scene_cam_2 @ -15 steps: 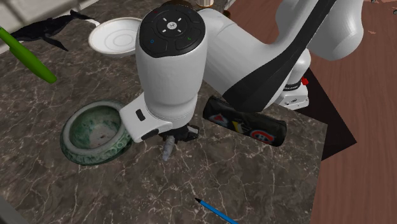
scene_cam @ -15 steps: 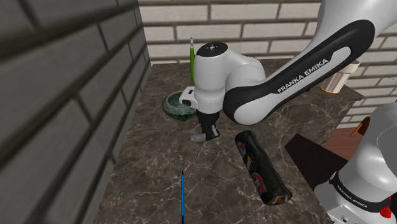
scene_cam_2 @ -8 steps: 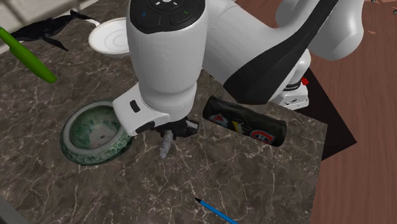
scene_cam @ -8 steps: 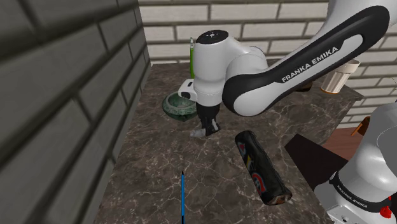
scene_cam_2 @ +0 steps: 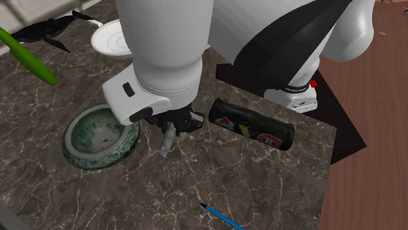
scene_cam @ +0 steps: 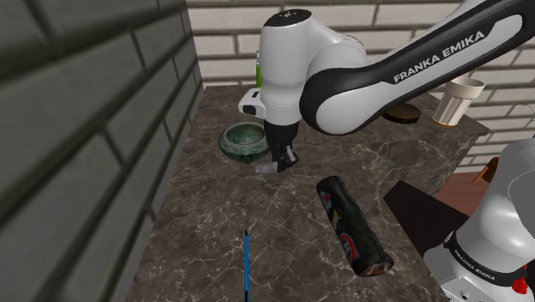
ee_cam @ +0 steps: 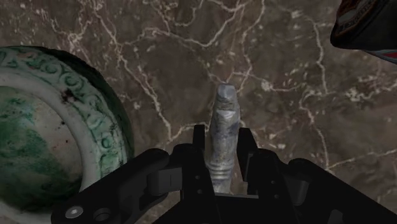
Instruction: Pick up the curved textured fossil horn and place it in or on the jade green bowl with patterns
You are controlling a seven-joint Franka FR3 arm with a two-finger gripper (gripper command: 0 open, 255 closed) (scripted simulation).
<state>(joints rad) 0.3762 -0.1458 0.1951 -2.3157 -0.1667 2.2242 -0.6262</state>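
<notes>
Dark marble desk (scene_cam: 214, 232) sat in a corner of brick walls (scene_cam: 343, 26). Tool (scene_cam_2: 175, 124) was clamped on the horn (ee_cam: 224, 127), gripping its ribbed end from both sides, with the rest of the pale grey length sticking out past the grip and the tip pointing out sideways, roughly level with the desk. Horn hung just beside the green bowl (scene_cam_2: 70, 145), on the side facing the black pouch (scene_cam_2: 252, 129). It looked clear of the marble, but I couldn't confirm the gap. Main risk as I read it: the tip sat low next to the bowl's rim, so a flat sideways move would likely knock the rim, shoving the bowl or levering the horn out of the grip. Second: the grip was at one end of a curved, ribbed shape, so the horn could swing or slide during the move. Third: the horn looked short against the bowl's opening, but a release off centre might leave it tipping over the rim onto the desk. Pouch looked out of the path.
</notes>
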